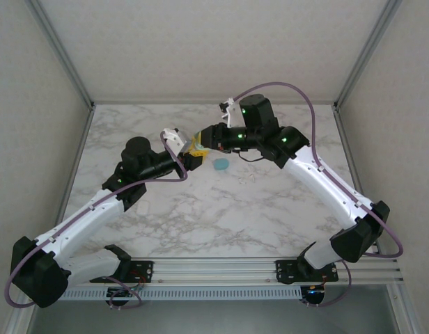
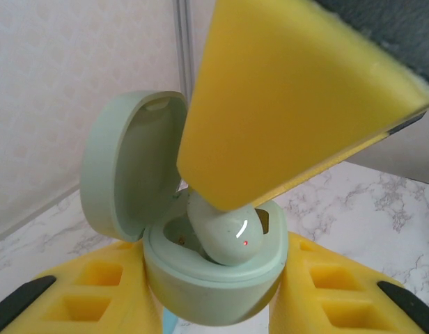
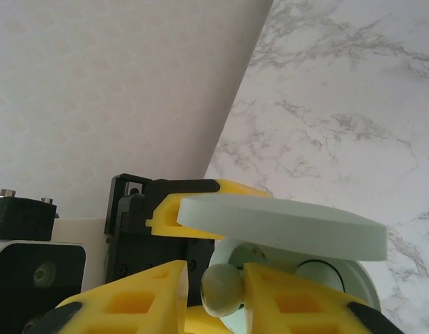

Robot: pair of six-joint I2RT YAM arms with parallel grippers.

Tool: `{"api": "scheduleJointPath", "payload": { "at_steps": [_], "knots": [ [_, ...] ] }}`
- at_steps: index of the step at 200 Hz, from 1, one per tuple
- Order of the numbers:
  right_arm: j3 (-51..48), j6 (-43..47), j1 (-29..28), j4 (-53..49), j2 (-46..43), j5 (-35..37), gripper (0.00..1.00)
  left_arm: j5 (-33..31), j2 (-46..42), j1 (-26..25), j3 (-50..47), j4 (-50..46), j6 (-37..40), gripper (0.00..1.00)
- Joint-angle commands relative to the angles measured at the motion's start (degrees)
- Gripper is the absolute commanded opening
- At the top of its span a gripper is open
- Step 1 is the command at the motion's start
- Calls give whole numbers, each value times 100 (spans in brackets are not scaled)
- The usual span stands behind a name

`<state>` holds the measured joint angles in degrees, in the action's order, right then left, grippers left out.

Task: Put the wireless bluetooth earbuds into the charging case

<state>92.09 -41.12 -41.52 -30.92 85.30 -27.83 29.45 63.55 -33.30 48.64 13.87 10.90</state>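
Two arms: they meet over the far middle of the marble table [image 1: 200,216], left arm reaching from near left, right arm from near right.
Left gripper [image 1: 193,156]: its yellow fingers [image 2: 96,296] are clamped on either side of the charging case, which it holds off the table.
Charging case [image 2: 211,289]: pale mint and rounded, body upright between the left fingers; it is apart from the table surface seen behind it.
Lid [image 2: 124,167]: hinged open and standing up on the left of the body in the left wrist view; seen edge-on as a flat mint disc in the right wrist view.
Earbud [image 2: 225,240]: pale mint and glossy, seated in a well of the open case with its rounded back above the rim.
Right gripper [image 3: 216,282]: its jaws stand narrowly apart around the earbud, one broad yellow finger [image 2: 284,104] lying on top of it; whether they grip it cannot be told.
Teal rounded object [image 1: 220,165]: it lies on the table just near and right of the two grippers.
Small pale bits [image 1: 246,178]: on the table right of the teal object, too small to identify.
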Motion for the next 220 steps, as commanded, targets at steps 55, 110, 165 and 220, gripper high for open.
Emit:
{"api": "scheduleJointPath", "payload": {
  "at_steps": [55,110,165,220],
  "knots": [
    [419,216,-32,-221,-11,161,35,-40,-87,-46,210,180,-52,21],
    [265,412,-24,-82,-461,436,37,-49,-69,-45,226,152,-20,21],
    [-108,396,356,-437,-990,1769,40,118,-76,-54,272,111,30,21],
    [527,333,770,-740,-268,751,46,298,-79,-271,487,-323,274,21]
  ]
}}
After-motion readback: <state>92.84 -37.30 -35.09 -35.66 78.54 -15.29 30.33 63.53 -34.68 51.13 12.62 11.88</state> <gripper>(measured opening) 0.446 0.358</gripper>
